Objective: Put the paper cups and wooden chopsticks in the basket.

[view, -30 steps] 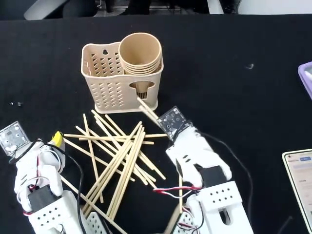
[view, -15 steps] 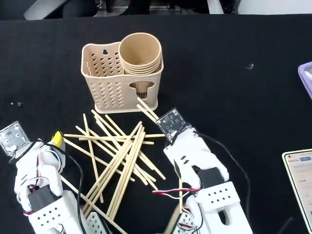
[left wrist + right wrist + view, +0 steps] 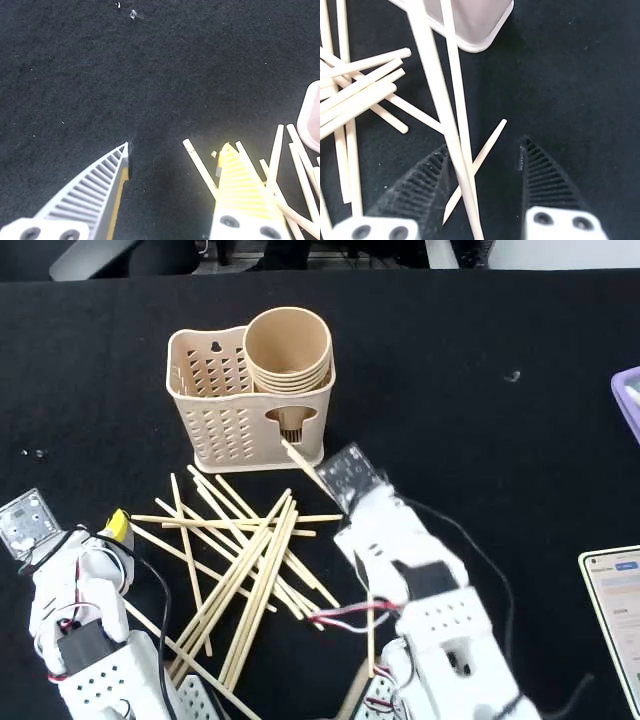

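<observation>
Paper cups (image 3: 287, 340) stand nested inside the basket (image 3: 225, 428)

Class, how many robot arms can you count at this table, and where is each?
2. The left arm is left of the loose chopsticks; the right arm is right of them, its gripper close to the basket.
</observation>
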